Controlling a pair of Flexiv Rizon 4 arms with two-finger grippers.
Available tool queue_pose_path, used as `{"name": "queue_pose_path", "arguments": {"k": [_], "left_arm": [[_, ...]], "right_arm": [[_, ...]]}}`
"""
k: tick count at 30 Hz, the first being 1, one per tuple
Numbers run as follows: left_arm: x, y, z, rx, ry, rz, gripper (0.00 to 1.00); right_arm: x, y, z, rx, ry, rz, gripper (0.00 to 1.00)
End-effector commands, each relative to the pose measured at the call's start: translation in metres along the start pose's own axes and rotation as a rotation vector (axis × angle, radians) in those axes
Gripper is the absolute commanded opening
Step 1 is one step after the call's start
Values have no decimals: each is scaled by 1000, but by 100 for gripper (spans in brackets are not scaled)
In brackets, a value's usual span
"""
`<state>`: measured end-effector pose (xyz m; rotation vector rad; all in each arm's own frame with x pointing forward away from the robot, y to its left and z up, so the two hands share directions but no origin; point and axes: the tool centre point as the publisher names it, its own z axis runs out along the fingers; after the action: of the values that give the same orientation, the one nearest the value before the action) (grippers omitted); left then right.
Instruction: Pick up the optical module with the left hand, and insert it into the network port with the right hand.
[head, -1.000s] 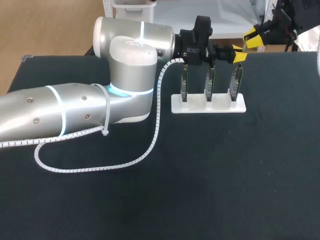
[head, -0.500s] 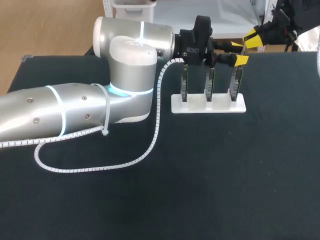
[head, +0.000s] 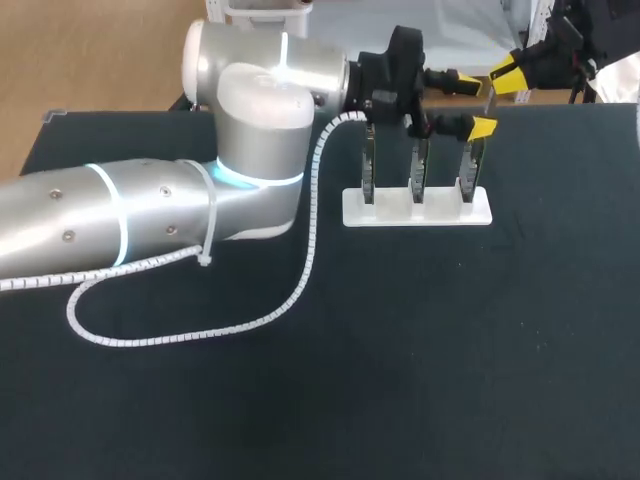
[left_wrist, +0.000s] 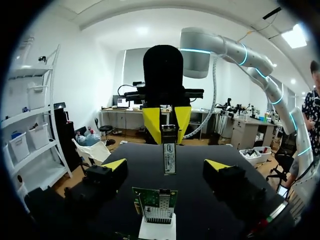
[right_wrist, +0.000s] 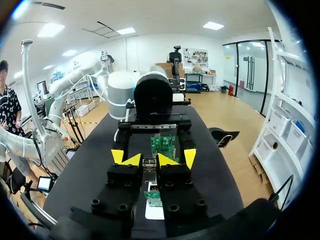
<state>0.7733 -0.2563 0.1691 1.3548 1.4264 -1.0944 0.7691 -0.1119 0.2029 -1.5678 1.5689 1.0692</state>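
1. Left arm (head: 150, 210) comes across the table from the left. Its gripper (head: 467, 102) is level above the rightmost card (head: 470, 170) in the white stand (head: 417, 212), with fingers spread wide and touching nothing.
2. Right gripper (right_wrist: 150, 160) faces it, tips pinched on the module's upper end.
3. Module (left_wrist: 169, 157) hangs upright between the left fingers, above the card's port (left_wrist: 159, 212). It is probably light, stiff and slick. Grip the flat sides and keep it square, since the connector end looks delicate.

Your left gripper (head: 468, 102) hangs, spread wide, at the rightmost board (head: 470, 172) of three upright in a white stand (head: 417, 213).
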Motion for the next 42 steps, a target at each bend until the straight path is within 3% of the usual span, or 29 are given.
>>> {"name": "queue_pose_path", "arguments": {"k": [1, 8, 17, 42], "left_arm": [[-10, -1, -10, 8, 131, 18, 100], [-3, -7, -19, 11, 258, 1, 100], [13, -10, -19, 21, 343, -11, 100], [34, -9, -18, 44, 429, -42, 100]], "right_arm": [[1, 3, 0, 7, 0, -1, 0], [2, 2, -2, 9, 0, -1, 0], [1, 1, -3, 9, 0, -4, 0], [2, 0, -5, 12, 7, 0, 0]]}}
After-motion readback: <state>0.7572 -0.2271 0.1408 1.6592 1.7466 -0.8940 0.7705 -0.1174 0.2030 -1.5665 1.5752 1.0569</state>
